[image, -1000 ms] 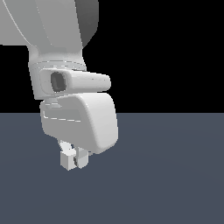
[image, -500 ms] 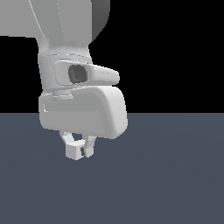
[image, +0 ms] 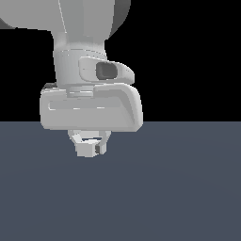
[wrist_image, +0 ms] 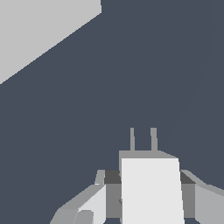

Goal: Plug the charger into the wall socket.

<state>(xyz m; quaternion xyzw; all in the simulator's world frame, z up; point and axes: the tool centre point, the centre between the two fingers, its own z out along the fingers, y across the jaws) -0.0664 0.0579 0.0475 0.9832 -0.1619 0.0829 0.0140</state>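
Observation:
My gripper (image: 89,148) hangs under the big white hand, above the dark floor, and is shut on the charger (image: 85,149). In the wrist view the charger (wrist_image: 151,192) is an off-white block clamped between the two fingers (wrist_image: 87,205), with its two short grey prongs (wrist_image: 142,140) pointing away from the hand. A pale flat slab, the wall socket (wrist_image: 39,30), fills one corner of the wrist view, well apart from the prongs. Only part of it is in frame and its holes do not show. The exterior view shows no socket.
A dark grey-blue floor (image: 179,188) spreads under the hand, with black background above it. The arm's white wrist and hand (image: 89,108) fill much of the exterior view's left half.
The hand has risen, shifted slightly toward the exterior view's right and turned about its wrist. The charger has stayed in the gripper throughout.

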